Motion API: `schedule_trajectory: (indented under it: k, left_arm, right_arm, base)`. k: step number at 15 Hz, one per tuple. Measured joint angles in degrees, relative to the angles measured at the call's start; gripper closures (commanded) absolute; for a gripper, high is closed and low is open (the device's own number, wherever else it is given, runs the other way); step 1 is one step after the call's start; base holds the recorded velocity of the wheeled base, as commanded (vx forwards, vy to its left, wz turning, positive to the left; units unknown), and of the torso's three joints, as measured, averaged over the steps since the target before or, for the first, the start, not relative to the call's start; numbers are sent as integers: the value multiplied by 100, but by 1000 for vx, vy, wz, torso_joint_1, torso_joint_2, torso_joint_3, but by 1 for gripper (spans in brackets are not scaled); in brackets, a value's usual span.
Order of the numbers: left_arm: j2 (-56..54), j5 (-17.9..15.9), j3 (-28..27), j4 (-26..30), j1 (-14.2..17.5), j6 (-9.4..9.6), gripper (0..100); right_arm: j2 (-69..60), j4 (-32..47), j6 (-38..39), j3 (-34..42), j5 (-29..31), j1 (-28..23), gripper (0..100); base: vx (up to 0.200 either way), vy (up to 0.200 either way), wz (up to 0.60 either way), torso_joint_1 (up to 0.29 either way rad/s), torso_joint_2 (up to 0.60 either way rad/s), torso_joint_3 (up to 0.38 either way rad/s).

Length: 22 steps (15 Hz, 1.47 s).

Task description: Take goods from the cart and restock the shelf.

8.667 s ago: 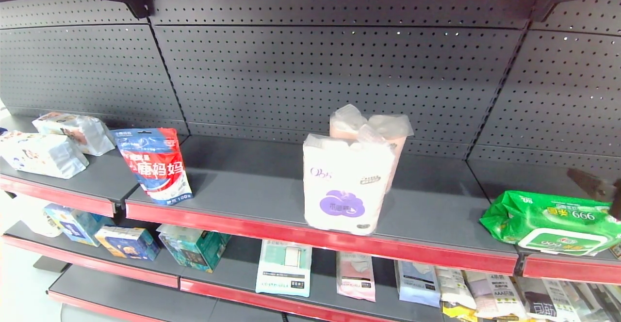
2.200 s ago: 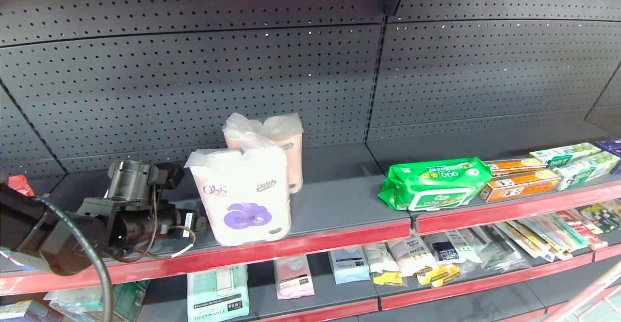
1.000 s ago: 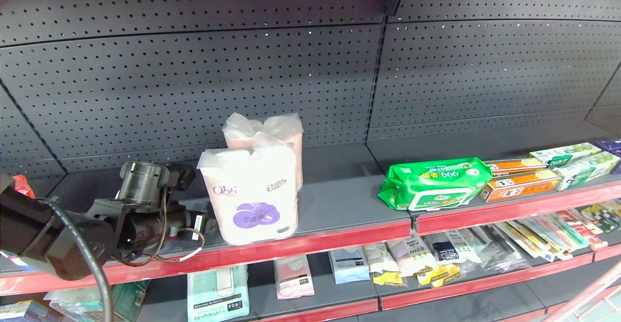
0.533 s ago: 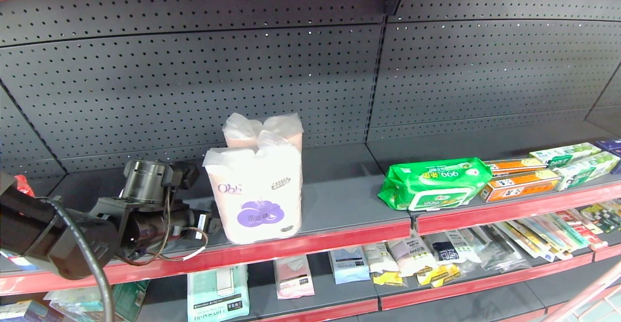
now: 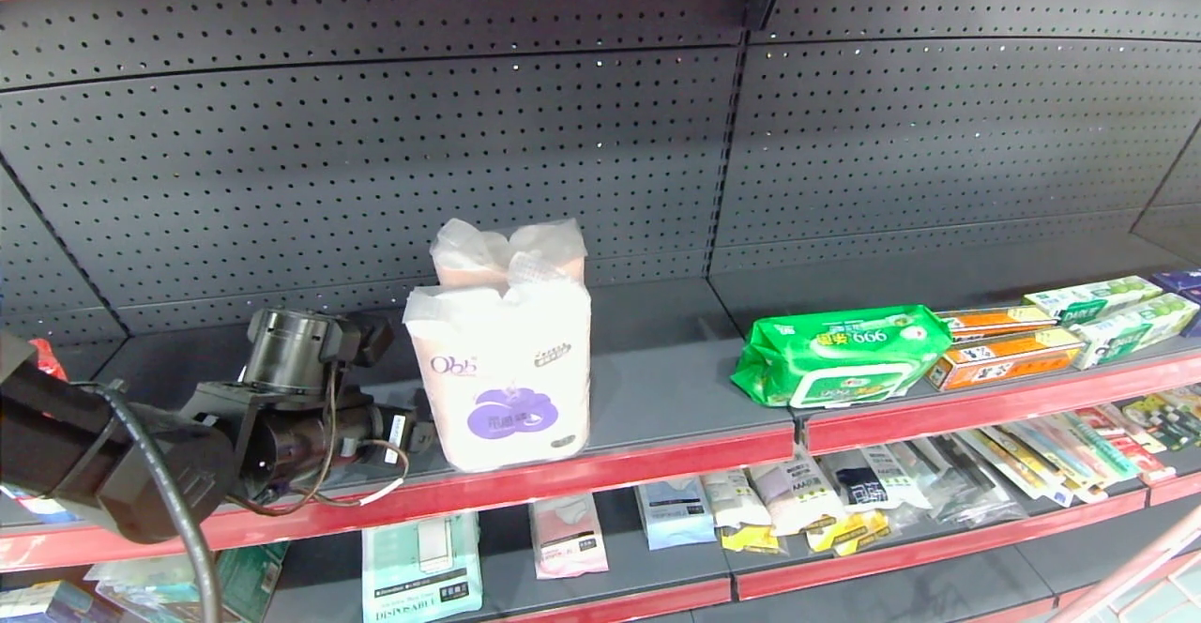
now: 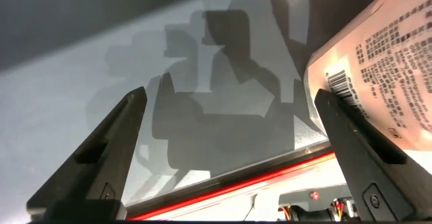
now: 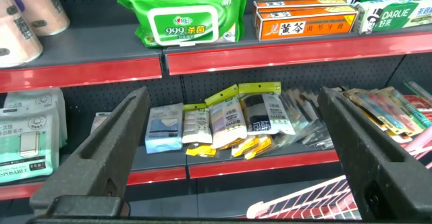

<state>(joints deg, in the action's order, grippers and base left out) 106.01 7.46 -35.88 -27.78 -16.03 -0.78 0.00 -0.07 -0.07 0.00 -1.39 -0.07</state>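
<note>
Just left of the upright white plastic-wrapped toilet-roll pack with purple print (image 5: 502, 370), at the front of the grey shelf (image 5: 657, 388), we hold our left claw (image 6: 229, 96) released and nearer; our right claw (image 7: 233, 92), also released, hangs well apart.

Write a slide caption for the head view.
Left gripper open beside a white-and-purple tissue pack on the shelf, pink rolls behind it, green wipes farther right.

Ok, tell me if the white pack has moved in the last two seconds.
Yes. The white pack has slid right along the shelf, toward the green wipes, which stayed put.
</note>
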Motion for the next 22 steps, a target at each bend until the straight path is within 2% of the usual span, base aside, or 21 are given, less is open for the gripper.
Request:
schedule_trajectory:
  k: [4,6,8,11,13,14,16,18,20,22]
  left_arm:
    - [-24,-5,24,0,7,12,0]
    - [-138,-21,62,33,115,132,0]
    - [-408,-119,140,116,355,425,0]
    - [-1370,-744,366,723,1023,1215,0]
    - [-2337,-1225,571,1241,1557,1471,0]
    - [-2903,-1406,702,1440,1782,1507,0]
    - [-4347,-1747,1058,1853,2060,1470,0]
    - [-5936,-2111,1491,2305,2139,1340,0]
    - [-7622,-2358,1932,2778,2159,1112,0]
    - [-8867,-2314,2375,3199,2159,773,0]
  right_arm:
    - [0,0,0,0,2,-2,0]
    - [0,0,0,0,0,-2,0]
    - [0,0,0,0,0,-2,0]
    - [0,2,0,0,0,0,0]
    - [0,0,0,0,0,0,0]
    - [0,0,0,0,2,0,0]
    - [0,0,0,0,0,-4,0]
    - [0,0,0,0,2,-2,0]
    - [0,0,0,0,0,0,0]
    - [0,0,0,0,0,0,0]
  base:
    - [0,0,0,0,0,0]
    - [0,0,0,0,0,0]
    - [0,0,0,0,0,0]
    - [0,0,0,0,0,0]
    - [0,0,0,0,0,0]
    - [0,0,0,0,0,0]
    - [0,0,0,0,0,0]
    - [0,0,0,0,0,0]
    - [0,0,0,0,0,0]
    - [0,0,0,0,0,0]
